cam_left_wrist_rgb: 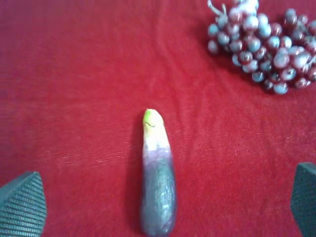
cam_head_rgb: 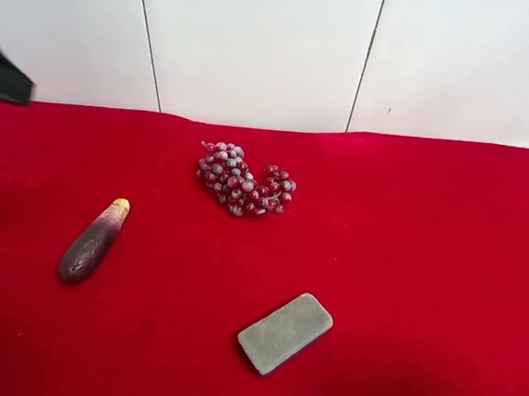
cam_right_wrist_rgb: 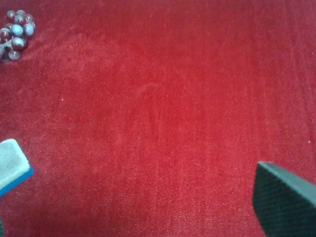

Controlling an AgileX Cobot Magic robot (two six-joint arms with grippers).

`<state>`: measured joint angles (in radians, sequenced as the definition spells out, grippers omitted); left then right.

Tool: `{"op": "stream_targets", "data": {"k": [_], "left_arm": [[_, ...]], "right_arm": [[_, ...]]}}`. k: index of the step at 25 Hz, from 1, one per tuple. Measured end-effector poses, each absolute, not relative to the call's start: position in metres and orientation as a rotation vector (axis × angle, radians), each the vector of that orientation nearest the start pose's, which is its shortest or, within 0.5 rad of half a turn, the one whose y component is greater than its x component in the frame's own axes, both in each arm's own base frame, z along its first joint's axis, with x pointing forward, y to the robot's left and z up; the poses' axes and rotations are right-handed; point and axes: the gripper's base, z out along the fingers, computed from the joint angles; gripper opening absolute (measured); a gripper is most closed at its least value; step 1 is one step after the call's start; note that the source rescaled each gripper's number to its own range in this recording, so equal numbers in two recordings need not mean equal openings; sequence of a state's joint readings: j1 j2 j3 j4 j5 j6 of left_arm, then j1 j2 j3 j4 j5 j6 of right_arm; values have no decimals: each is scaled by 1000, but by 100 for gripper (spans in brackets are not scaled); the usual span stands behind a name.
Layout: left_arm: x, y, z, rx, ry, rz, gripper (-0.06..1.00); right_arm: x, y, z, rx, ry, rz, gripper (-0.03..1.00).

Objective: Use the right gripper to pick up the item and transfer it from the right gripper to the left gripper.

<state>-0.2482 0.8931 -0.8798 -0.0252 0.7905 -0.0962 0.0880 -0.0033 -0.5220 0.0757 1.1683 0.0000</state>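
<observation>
The eggplant [cam_head_rgb: 93,241] lies flat on the red-covered counter [cam_head_rgb: 425,268], toward the exterior high view's left, with its yellowish stem end pointing up and slightly right in that view and its dark purple body running down-left. Nothing touches it. The bunch of grapes [cam_head_rgb: 244,180] sits well apart from it toward the middle rear of the counter, and the grey block [cam_head_rgb: 285,332] lies near the front, also well apart from the eggplant.

In the left wrist view the eggplant [cam_left_wrist_rgb: 158,177] lies lengthwise between the two textured fingertips [cam_left_wrist_rgb: 22,205] of the left pincer [cam_left_wrist_rgb: 163,202], which stand wide apart at either edge of the picture. The eggplant touches neither fingertip; it rests on the cloth below them, its stem end pointing away from the camera. The grapes [cam_left_wrist_rgb: 264,47] show in a far corner of that view.

In the right wrist view the right pincer [cam_right_wrist_rgb: 143,202] hangs over bare red cloth, with no eggplant in sight. One dark fingertip [cam_right_wrist_rgb: 284,202] shows at one lower corner and only a sliver of the other at the opposite edge, so its fingers stand wide apart and hold nothing. The end of the grey block [cam_right_wrist_rgb: 12,163] and a few grapes [cam_right_wrist_rgb: 17,32] appear at that view's edge.

In the exterior high view only a dark piece of an arm [cam_head_rgb: 2,78] shows at the left edge, above the counter's rear.
</observation>
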Motion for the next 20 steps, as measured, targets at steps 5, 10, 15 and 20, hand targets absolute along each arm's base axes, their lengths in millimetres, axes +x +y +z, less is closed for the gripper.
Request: {"op": "stream_targets", "data": {"k": [5, 10, 15, 20], "left_arm": [[117, -31, 363, 154, 2225, -214, 100], [78, -20, 338, 151, 2205, -200, 100], [55, -13, 296, 155, 2215, -182, 100], [37, -7, 294, 150, 2113, -178, 100]], "right_arm": [[-13, 5, 275, -103, 2125, 144, 100], [-13, 5, 275, -103, 2125, 144, 100], [-13, 5, 275, -103, 2125, 144, 100], [-13, 5, 275, -103, 2125, 144, 100]]}}
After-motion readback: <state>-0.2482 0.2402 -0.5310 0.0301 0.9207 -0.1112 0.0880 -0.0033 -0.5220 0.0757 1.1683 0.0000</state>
